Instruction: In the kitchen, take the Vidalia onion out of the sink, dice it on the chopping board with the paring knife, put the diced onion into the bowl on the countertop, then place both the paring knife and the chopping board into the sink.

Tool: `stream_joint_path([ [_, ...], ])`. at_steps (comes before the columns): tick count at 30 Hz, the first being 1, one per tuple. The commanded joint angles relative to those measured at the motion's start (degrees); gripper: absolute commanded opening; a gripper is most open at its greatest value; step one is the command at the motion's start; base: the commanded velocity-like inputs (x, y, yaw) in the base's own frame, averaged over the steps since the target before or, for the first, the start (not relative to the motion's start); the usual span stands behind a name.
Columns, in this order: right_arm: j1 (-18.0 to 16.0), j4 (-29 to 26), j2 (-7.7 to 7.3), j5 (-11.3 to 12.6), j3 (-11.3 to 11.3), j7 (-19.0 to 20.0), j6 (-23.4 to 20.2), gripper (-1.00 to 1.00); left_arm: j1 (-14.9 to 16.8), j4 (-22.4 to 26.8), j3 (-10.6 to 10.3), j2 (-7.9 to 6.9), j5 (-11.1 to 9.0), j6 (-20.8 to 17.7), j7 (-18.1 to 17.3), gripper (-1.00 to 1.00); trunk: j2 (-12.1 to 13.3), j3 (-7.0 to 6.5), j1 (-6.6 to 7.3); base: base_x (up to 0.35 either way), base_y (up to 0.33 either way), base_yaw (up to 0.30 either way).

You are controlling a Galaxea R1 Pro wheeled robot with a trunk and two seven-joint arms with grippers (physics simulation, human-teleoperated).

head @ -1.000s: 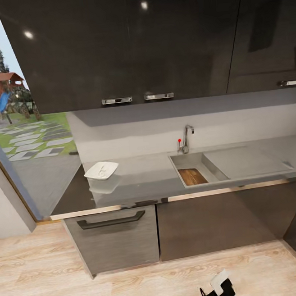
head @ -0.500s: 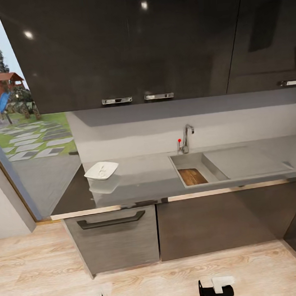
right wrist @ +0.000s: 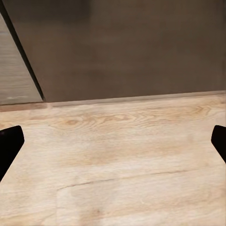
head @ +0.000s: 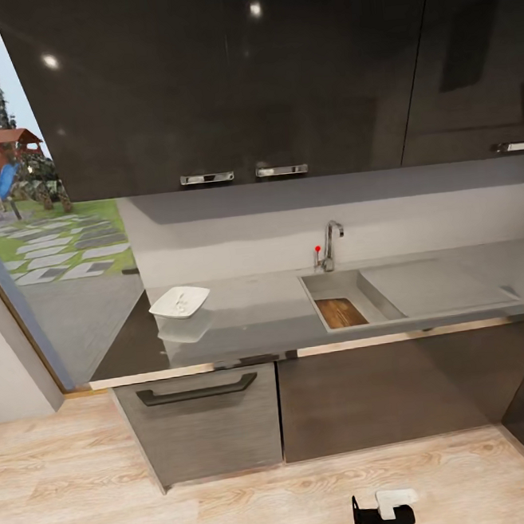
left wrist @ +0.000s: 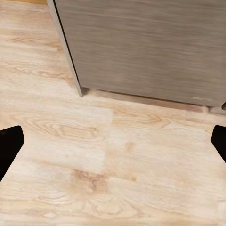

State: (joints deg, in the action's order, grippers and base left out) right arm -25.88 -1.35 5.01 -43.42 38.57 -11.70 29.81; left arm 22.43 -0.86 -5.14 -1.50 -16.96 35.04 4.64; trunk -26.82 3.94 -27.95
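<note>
While the robot stands back from the cabinets, its two grippers hang low over the wooden floor point(head: 261, 502). The left gripper point(left wrist: 113, 141) has its black fingers point(left wrist: 9, 143) spread wide apart, with nothing between them but floor boards. The right gripper point(right wrist: 113, 141) has its fingers point(right wrist: 10, 141) spread wide too, and it holds nothing.

Past the floor stand the dark cabinets, and one has a drawer with a black handle point(head: 197, 391). On top of them lies the shiny grey countertop point(head: 259, 314). The sink point(head: 393, 289) is set into it. The brown chopping board point(head: 340, 312) lies down inside the sink's basin. The white bowl point(head: 179, 302) sits on the countertop, well apart from the sink, on the window side. Behind the sink stands the tap point(head: 329, 243) with its small red knob. I cannot make out the knife.
</note>
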Motion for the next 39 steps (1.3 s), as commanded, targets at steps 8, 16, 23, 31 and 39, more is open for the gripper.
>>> stream_joint_path([
  [8,0.0,0.0,0.0,-0.5,0.4,-0.5,0.1,1.0,0.1,-0.2,-0.5,0.0,-0.1,0.2,0.4,1.0,-0.1,0.12,-0.03,0.0,0.0,0.0],
  [16,0.0,0.0,0.0,-0.5,0.4,-0.6,0.1,1.0,0.1,-3.2,-0.6,0.17,-0.2,0.0,0.4,1.0,-0.1,-0.21,-0.03,0.0,0.0,0.0],
  [23,0.0,0.0,-2.04,-0.4,0.4,-0.7,-0.3,1.0,0.1,-3.6,-0.6,0.13,-0.3,-2.7,0.9,1.0,-0.1,-0.5,-0.03,0.0,0.0,0.0],
  [31,12.0,0.2,-8.22,-0.4,0.4,2.8,-0.6,1.0,-1.0,-3.8,-0.5,-1.19,-0.4,-23.0,0.7,1.0,-0.1,-0.52,-0.03,0.0,0.0,0.0],
  [39,20.6,0.1,-7.77,-0.3,0.4,11.9,-15.5,1.0,-4.9,-3.8,-0.5,-0.97,-0.5,-27.4,1.1,1.0,-0.1,-0.52,-0.03,0.0,0.0,0.0],
])
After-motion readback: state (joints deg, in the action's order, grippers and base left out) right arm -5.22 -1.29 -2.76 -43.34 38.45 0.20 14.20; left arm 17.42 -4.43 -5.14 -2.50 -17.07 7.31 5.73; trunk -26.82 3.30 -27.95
